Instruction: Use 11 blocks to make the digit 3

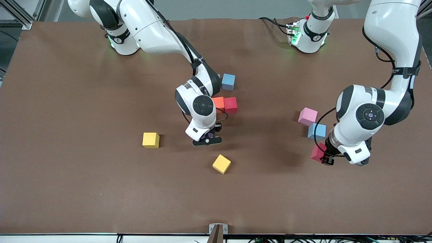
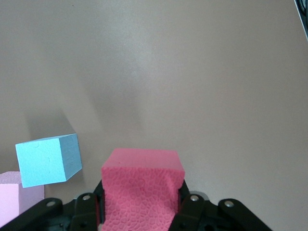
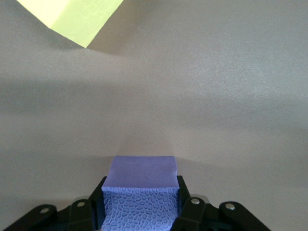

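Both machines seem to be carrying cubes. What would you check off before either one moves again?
1. Left end effector shut on red block: ok.
2. Right end effector shut on purple block: ok.
3. Light blue block and pink block sit close beside the left arm's load, collision risk: not ok.
4. Yellow cube lies near the right arm's load: not ok.
5. Orange block touching red block, figure started: ok.
6. Remaining blocks hidden under the right arm: cannot tell.
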You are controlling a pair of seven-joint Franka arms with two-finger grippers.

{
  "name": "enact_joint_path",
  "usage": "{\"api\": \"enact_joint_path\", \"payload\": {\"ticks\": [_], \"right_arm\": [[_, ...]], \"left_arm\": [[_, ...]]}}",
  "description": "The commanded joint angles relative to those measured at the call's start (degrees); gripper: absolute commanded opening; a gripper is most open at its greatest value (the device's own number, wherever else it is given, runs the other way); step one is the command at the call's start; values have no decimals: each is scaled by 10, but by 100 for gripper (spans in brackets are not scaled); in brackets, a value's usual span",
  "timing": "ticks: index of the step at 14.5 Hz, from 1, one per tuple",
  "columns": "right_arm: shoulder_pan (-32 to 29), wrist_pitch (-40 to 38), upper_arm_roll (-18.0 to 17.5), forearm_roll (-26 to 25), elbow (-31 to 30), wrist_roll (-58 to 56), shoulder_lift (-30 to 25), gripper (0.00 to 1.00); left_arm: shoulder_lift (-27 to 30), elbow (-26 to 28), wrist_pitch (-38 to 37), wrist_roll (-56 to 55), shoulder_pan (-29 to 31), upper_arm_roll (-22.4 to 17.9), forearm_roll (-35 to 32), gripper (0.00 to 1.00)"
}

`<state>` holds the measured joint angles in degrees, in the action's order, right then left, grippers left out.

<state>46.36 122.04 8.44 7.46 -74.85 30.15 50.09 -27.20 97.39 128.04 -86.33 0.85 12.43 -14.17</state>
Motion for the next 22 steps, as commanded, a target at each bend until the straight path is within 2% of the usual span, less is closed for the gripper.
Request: {"api": "enact_joint_path", "payload": {"ticks": [1,11,12,13,18,22], "right_arm": [[7,4,3,7,-5,7,-2,0],[7,6,3,6,-5,5,-2,4],[4,6,3,6,-5,4,-1,40],[6,7,3,7,-5,7,-1,99],[2,7,3,5,-2,1,-1,100],[3,5,3,5,-2,-2,-3,100]], "left_arm": [[-6,-17,-9,12,-3,1,13,38],[-9,-21,-9,13,-4,1,22,38],[-10,-22,-9,13,-4,1,22,38],[-10,-22,-9,13,-4,1,22,38],[-18,-30,-9,2,-9,1,23,38],[-38,-53,-9,-87,-37,3,22,38]]}}
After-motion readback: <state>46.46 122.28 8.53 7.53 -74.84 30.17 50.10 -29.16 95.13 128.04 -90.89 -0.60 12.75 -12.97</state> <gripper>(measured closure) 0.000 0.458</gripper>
